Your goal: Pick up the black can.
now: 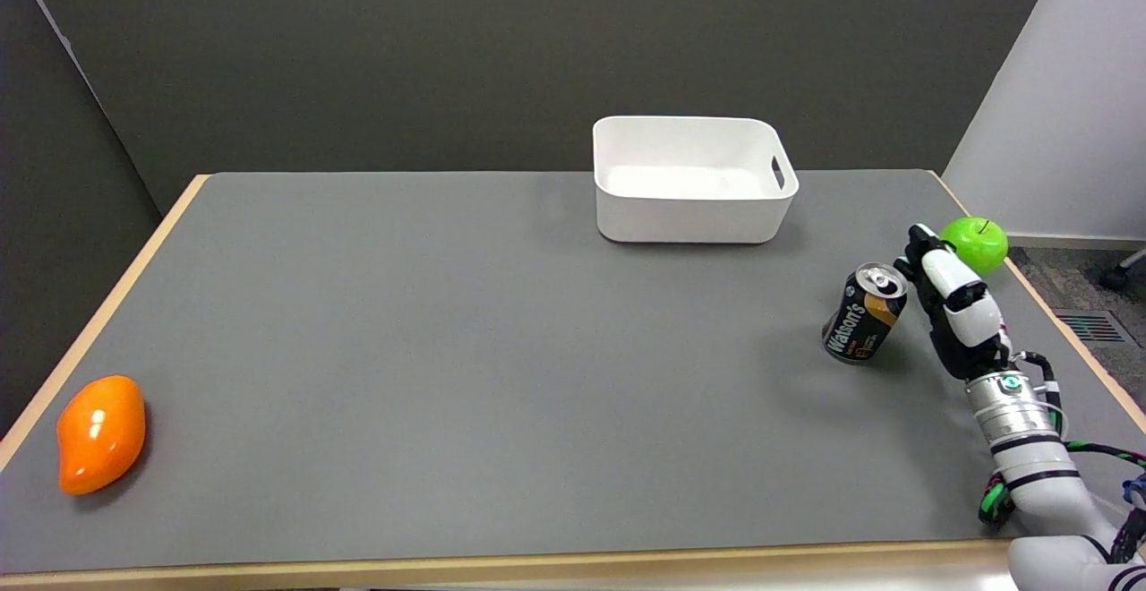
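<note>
Along the table's (pixel 537 448) near edge, the right arm reached in at the right corner, while an orange fruit-shaped object (pixel 100 432) lay by the left edge. Farther in, the right hand (pixel 951 312) sat just beside the black can (pixel 864 312), on its right, its fingertips level with the can's top. Whether the fingers were spread or touched the can could not be told from this angle; nothing looked held. The can stood near the right edge. To grip it well, the hand would probably need its fingers opened around the can's middle and closed evenly, since a sideways nudge might topple it. Beyond sat a green apple (pixel 976 244), then a white bin (pixel 689 210) near the far edge.
</note>
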`<state>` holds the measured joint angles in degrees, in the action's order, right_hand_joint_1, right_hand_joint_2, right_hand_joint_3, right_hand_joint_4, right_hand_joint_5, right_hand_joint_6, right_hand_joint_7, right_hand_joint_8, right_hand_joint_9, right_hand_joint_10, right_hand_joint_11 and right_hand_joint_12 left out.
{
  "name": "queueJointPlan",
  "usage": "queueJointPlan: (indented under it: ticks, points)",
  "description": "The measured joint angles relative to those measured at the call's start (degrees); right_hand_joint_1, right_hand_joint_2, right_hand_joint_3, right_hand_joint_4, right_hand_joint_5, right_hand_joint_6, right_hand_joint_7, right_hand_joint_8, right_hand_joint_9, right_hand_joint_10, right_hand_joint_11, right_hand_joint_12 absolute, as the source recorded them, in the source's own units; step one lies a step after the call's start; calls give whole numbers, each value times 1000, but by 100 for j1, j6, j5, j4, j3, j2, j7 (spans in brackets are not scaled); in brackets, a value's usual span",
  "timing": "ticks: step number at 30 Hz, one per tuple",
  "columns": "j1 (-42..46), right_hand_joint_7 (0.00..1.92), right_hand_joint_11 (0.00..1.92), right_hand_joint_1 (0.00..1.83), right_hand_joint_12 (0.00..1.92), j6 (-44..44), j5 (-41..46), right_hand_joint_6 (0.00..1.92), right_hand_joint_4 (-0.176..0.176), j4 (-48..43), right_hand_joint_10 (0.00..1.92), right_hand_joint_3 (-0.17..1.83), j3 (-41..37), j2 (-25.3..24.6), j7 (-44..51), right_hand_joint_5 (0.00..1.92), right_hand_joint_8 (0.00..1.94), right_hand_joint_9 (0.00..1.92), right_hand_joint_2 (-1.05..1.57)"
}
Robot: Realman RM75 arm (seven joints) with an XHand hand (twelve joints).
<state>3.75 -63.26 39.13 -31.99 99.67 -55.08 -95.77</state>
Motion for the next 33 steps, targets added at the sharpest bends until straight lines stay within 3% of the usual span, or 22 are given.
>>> queueJointPlan:
  ticks: [10, 16, 19, 27, 31, 33]
  points:
    - [-159, -1, -1, 241, 558, 171, -185, 292, -81, -26, 209, 837, 152, -34, -20, 35, 217, -1, 564]
    - [-300, 22, -1, 377, 602, 240, -261, 307, -82, 25, 209, 907, 294, -46, -66, 36, 158, -1, 542]
    - [-382, 1, -1, 428, 575, 268, -292, 295, -81, 83, 201, 847, 365, -51, -84, 40, 210, -1, 584]
    - [-556, 40, -1, 747, 644, 368, -330, 325, -79, 215, 283, 962, 500, -59, -146, 38, 173, -1, 580]
    - [-626, 52, -1, 1007, 668, 428, -334, 384, -84, 271, 375, 1000, 531, -63, -184, 37, 277, 12, 581]
    - [-657, 39, 1, 1052, 690, 448, -339, 415, -85, 295, 405, 1022, 543, -63, -200, 26, 307, 2, 609]
